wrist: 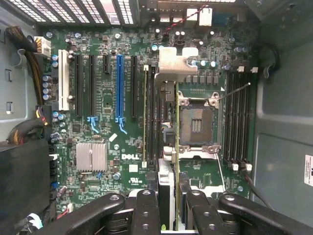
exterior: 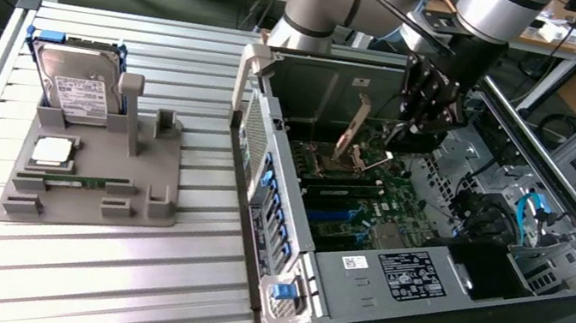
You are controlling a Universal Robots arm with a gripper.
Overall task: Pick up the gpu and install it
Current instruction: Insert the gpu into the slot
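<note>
Gripper (wrist: 170, 203) holds gpu (wrist: 178, 61) edge-on, bracket end pointing away.

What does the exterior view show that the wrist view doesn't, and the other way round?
Exterior: the arm and the holder carrying the hard drive. Wrist: the DELL lettering on the motherboard. Both: the motherboard, and the gripper shut on the gpu, held edge-on above it.
</note>
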